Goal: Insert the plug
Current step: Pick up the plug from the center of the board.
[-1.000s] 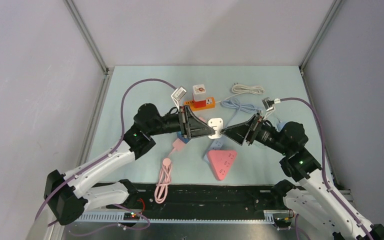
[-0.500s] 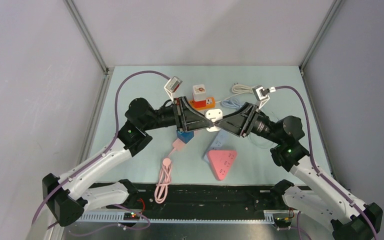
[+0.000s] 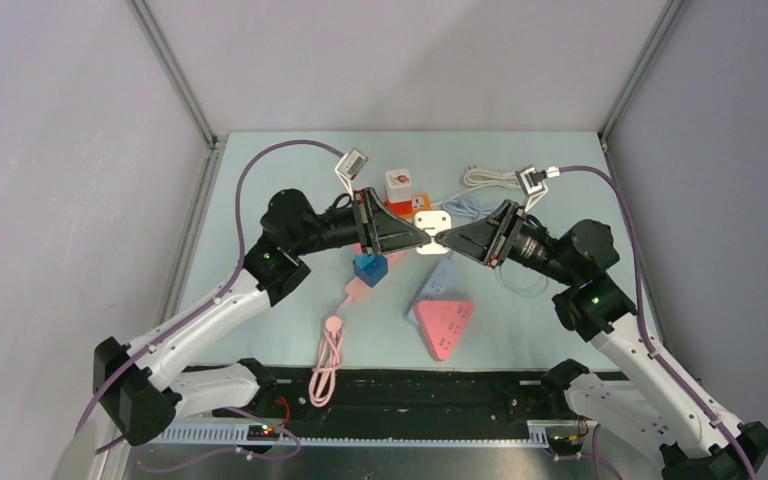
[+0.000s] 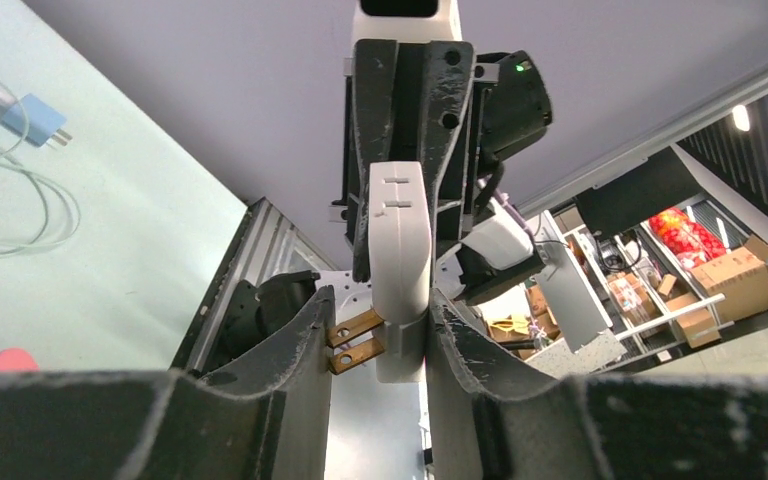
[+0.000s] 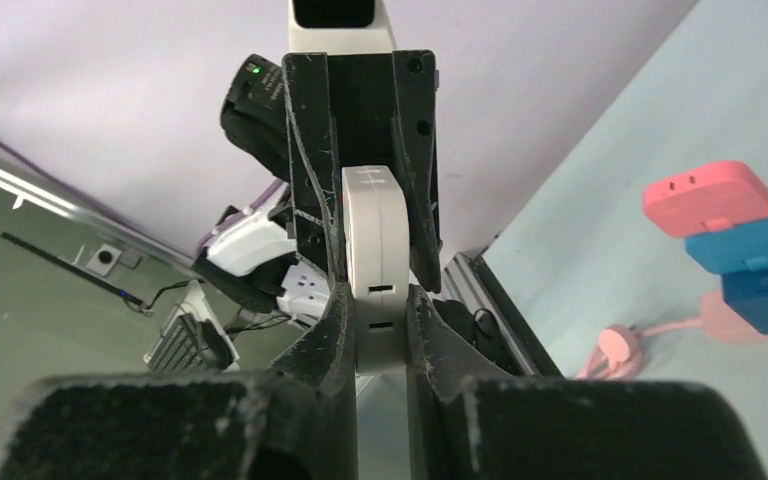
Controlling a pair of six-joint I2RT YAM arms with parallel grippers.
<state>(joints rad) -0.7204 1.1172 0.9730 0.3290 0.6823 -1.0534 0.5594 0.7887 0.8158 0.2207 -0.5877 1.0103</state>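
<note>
A white plug (image 3: 432, 219) with two brass prongs (image 4: 355, 340) hangs in the air above the mat's middle, held from both sides. My left gripper (image 3: 423, 238) comes in from the left and is shut on it (image 4: 375, 335); the prongs rest against its left finger. My right gripper (image 3: 441, 238) comes in from the right and is shut on the plug's other end (image 5: 377, 330), where two slots (image 5: 380, 305) face the camera. In both wrist views the white plug (image 5: 375, 240) stands upright between the pads, with the opposite gripper's black fingers (image 4: 400, 100) clamped on its far end.
On the mat below lie a pink triangular power strip (image 3: 444, 322), a blue adapter (image 3: 369, 268), a pink coiled cable (image 3: 330, 350) and a light blue strip (image 3: 438, 280). An orange-and-red block (image 3: 400, 195) and a white cable bundle (image 3: 495, 178) sit at the back.
My right gripper went from wide open to shut on the white plug. My left arm raised the plug a little.
</note>
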